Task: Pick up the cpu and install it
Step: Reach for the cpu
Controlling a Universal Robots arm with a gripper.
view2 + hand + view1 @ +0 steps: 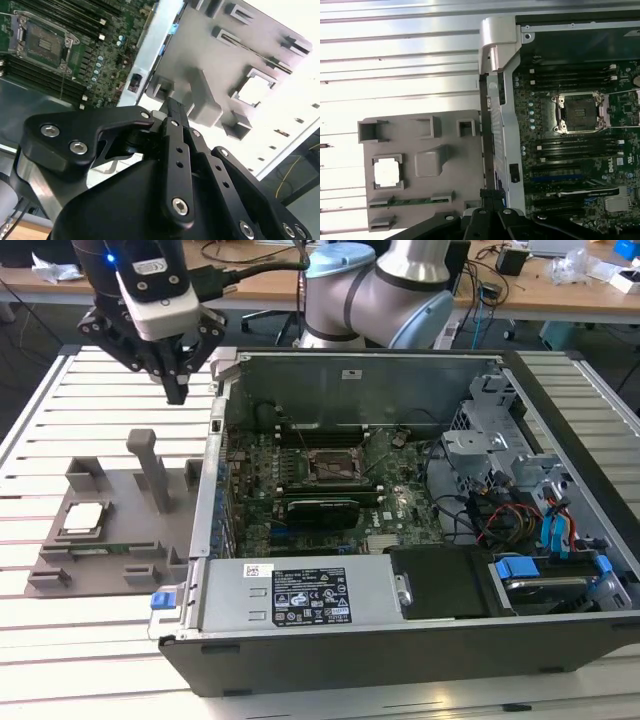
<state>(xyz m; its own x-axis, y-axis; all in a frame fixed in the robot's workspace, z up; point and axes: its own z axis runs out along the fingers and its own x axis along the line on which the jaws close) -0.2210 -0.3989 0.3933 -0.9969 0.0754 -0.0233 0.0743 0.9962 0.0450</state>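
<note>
I see a pale slatted metal tabletop (40,640) under bright, even light; its ribs also run across the first wrist view. Behind it stands a long wooden desk (560,295) strewn with black cables (250,252) and small clutter. Below the desk, the dark strip is probably floor (35,325).

Glare whitens the cpu (256,91) in the second wrist view, hiding its surface
</note>
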